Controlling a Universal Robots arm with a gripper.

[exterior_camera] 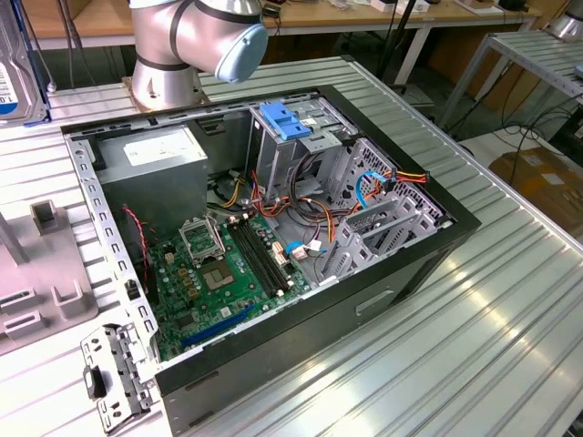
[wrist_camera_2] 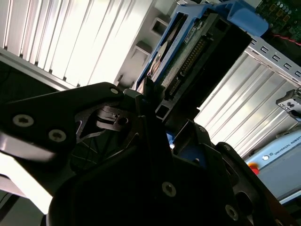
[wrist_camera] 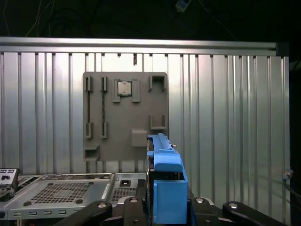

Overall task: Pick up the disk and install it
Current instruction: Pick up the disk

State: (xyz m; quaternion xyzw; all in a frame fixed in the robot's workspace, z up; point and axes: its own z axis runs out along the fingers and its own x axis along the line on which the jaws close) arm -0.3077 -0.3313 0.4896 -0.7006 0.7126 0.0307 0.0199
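The disk (wrist_camera: 165, 181) stands edge-on between my gripper's (wrist_camera: 167, 209) dark fingers, its blue plastic carrier facing the first wrist camera. In the second wrist view the disk (wrist_camera_2: 202, 52) shows its dark connector edge and blue frame, clamped in the gripper (wrist_camera_2: 157, 106). The exterior view catches part of the disk (exterior_camera: 11, 77), white label with a blue band, upright at that view's far left edge, away from the open computer case (exterior_camera: 301, 328). Inside the case, a drive cage (exterior_camera: 314, 146) carries a blue carrier (exterior_camera: 285, 120) on top.
A grey fixture plate (wrist_camera: 124, 115) with slots and a small chip lies on the ribbed aluminium table (exterior_camera: 474, 328). The case holds a green motherboard (exterior_camera: 228, 273), a grey power supply (exterior_camera: 155, 150) and loose cables. The arm's base (exterior_camera: 168, 55) stands behind the case. A metal bracket (exterior_camera: 114, 378) lies at the front left.
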